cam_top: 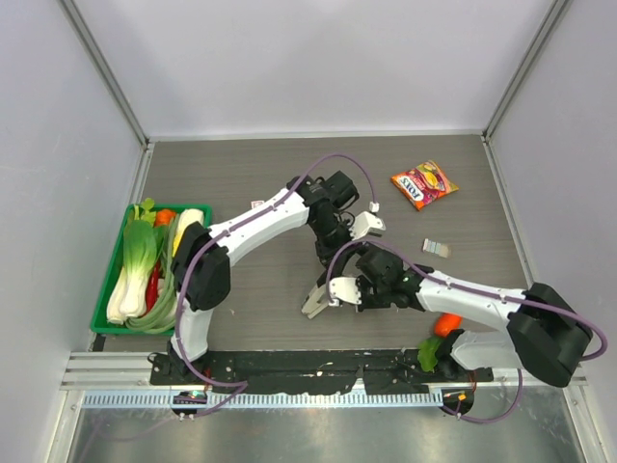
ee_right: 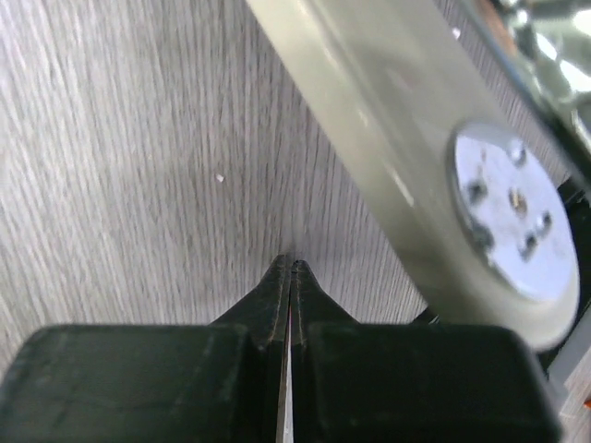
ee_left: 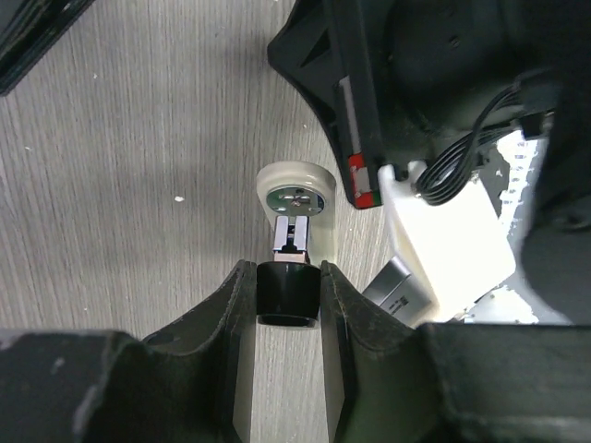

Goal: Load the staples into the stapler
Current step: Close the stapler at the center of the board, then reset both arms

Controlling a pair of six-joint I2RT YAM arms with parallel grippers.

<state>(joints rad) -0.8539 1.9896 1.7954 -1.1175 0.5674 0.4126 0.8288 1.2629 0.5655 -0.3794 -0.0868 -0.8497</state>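
The stapler [ee_left: 294, 198] has a cream base with a round metal disc and is held up off the wooden table. My left gripper [ee_left: 288, 277] is shut on its black end piece [ee_left: 287, 293], and a metal rail runs from that piece toward the disc. From above, the cream stapler [cam_top: 315, 302] shows just below the left gripper [cam_top: 326, 258]. My right gripper [ee_right: 292, 266] is shut, tips down at the table beside the cream base [ee_right: 388, 157]; in the top view the right gripper [cam_top: 330, 292] sits next to the stapler. A tiny white-and-red thing [cam_top: 256, 204] beside the left forearm may be the staples.
An orange-red snack packet [cam_top: 423, 183] lies at the back right, with a small pale packet [cam_top: 436, 247] nearer. A green tray [cam_top: 108, 313] of vegetables stands at the left. A carrot [cam_top: 445, 324] lies by the right arm's base. The two arms cross closely mid-table.
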